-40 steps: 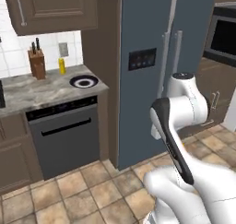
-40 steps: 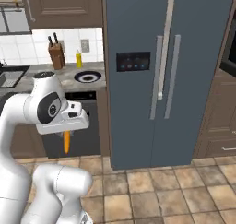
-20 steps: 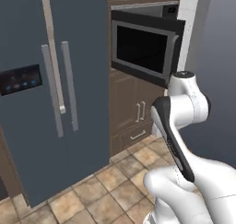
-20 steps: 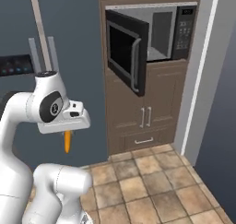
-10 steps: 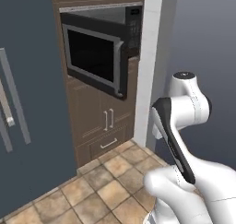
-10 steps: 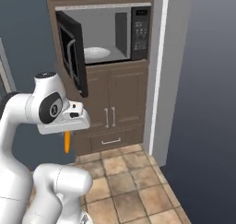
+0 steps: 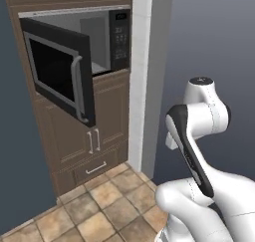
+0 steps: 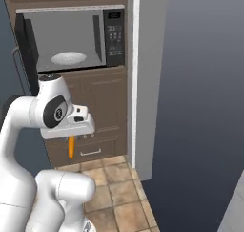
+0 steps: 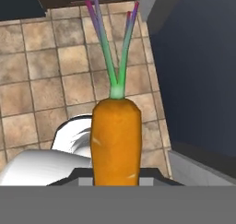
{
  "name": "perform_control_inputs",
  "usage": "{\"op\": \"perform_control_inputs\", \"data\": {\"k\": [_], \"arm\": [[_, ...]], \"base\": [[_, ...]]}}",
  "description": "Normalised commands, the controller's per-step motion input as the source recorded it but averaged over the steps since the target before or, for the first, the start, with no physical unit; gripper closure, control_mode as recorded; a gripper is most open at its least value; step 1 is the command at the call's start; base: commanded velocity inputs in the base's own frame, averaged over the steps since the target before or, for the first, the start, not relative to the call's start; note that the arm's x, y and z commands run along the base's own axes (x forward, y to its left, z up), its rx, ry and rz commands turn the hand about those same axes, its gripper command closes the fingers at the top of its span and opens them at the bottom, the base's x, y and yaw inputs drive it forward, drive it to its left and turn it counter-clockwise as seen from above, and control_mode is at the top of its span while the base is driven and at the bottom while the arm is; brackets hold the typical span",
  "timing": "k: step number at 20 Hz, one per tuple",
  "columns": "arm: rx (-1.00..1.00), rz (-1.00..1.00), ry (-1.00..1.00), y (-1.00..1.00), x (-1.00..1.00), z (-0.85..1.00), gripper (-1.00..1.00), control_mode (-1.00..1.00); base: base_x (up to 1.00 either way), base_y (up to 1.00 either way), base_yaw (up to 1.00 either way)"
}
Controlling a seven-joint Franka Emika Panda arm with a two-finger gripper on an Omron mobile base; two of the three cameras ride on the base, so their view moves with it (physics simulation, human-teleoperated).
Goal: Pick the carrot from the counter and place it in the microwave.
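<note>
1. Carrot (image 8: pixel 71 146) first: it is hanging below the gripper (image 8: pixel 71 136) with its orange tip pointing at the tiled floor (image 9: pixel 41 75), and the jaws are pinching it by the thicker body; it is sitting well below the microwave (image 8: pixel 66 37).
2. Moving to the microwave door (image 7: pixel 57 76), you are facing it swung wide on its left hinge, so you are going to want the hand passing to the right of the door's free edge, not across it.
3. Next, the cavity: the white plate (image 8: pixel 68 58) is resting on its floor near the middle, and you are aiming to bring the carrot over that plate.
4. Raise the arm before reaching in, since the lower lip of the opening is standing above the carrot now.
5. On the right, the button panel (image 8: pixel 114 30) and the pale wall edge (image 8: pixel 143 83) are closing that side, so keep the wrist centred in the opening.
6. I judge that tilting the carrot level before release is the safer way to keep it from rolling off the plate's rim.
</note>
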Motion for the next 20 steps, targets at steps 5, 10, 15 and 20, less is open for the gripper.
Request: {"op": "perform_control_inputs", "data": {"k": [5, 10, 15, 20], "arm": [[0.00, 0.00, 0.00, 0.00, 0.00, 0.00, 1.00, 1.00], [0.00, 0.00, 0.00, 0.00, 0.00, 0.00, 1.00, 1.00], [0.00, 0.00, 0.00, 0.00, 0.00, 0.00, 1.00, 1.00], [0.00, 0.00, 0.00, 0.00, 0.00, 0.00, 1.00, 1.00]], "base": [[0.74, -0.38, 0.17], [0.70, -0.17, 0.15], [0.86, -0.44, 0.19], [0.78, -0.25, 0.20]]}}
